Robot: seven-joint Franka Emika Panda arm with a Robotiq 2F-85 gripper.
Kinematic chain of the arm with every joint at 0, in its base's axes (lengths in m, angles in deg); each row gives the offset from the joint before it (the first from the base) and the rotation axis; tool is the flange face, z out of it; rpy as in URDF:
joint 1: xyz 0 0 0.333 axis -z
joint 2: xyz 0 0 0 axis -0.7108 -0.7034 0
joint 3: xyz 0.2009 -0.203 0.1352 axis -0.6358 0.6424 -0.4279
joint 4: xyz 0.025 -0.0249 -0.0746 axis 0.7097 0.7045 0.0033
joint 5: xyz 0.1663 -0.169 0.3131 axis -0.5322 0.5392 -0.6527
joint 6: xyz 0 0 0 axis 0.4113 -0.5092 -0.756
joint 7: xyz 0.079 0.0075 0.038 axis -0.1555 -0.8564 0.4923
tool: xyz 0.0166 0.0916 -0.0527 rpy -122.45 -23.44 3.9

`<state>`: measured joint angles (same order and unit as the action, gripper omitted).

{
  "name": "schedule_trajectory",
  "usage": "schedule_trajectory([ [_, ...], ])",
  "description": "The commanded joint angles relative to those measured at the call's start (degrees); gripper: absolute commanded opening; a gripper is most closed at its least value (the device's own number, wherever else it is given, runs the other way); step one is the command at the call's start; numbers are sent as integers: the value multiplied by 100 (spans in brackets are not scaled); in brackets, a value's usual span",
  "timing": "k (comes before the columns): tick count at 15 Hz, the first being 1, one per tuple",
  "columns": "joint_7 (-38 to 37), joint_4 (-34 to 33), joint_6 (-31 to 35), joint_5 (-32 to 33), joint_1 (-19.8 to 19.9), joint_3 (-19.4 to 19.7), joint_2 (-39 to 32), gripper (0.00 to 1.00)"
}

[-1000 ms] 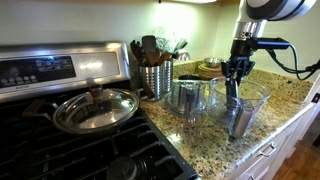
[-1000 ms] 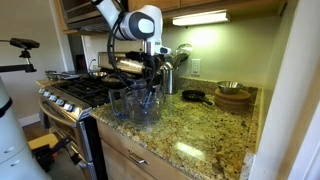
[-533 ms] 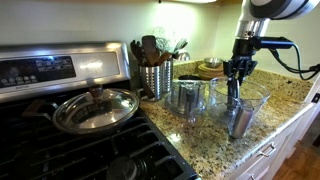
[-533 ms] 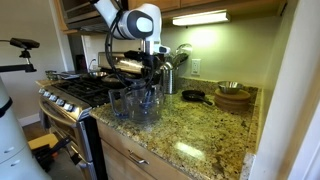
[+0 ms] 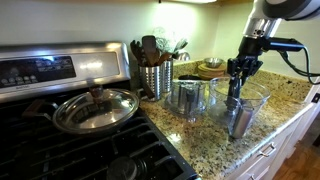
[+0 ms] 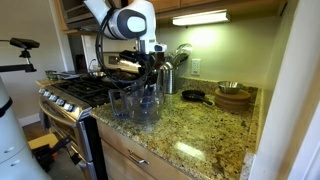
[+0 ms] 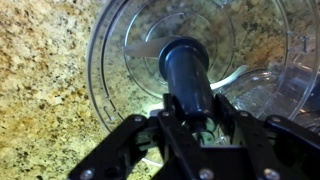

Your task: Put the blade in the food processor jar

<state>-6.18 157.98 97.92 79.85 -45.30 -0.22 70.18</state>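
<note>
The food processor jar (image 5: 250,100), a wide clear bowl, stands on the granite counter near its front edge and also shows in the other exterior view (image 6: 142,106). The blade (image 7: 187,75), a dark upright spindle with metal wings at its base, stands inside the jar (image 7: 100,85). My gripper (image 7: 192,112) comes down from above and is shut on the top of the spindle, one finger on each side. From outside, the gripper's fingers dip below the jar's rim, with the blade (image 5: 236,100) reaching down into the bowl.
A smaller clear container (image 5: 187,97) stands right beside the jar. Behind it is a metal utensil holder (image 5: 155,78). A lidded pan (image 5: 95,108) sits on the stove. Bowls (image 6: 233,96) and a small dark pan (image 6: 192,96) lie further along the counter.
The arm's upper part has leaned slightly sideways above the jar. The gripper stays shut on the blade inside the jar.
</note>
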Motion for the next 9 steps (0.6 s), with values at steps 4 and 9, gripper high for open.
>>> schedule_trajectory([
  [4, 210, 419, 501, -89, -22, 2, 157, 19],
  [9, 315, 543, 544, -145, -56, -14, 298, 19],
])
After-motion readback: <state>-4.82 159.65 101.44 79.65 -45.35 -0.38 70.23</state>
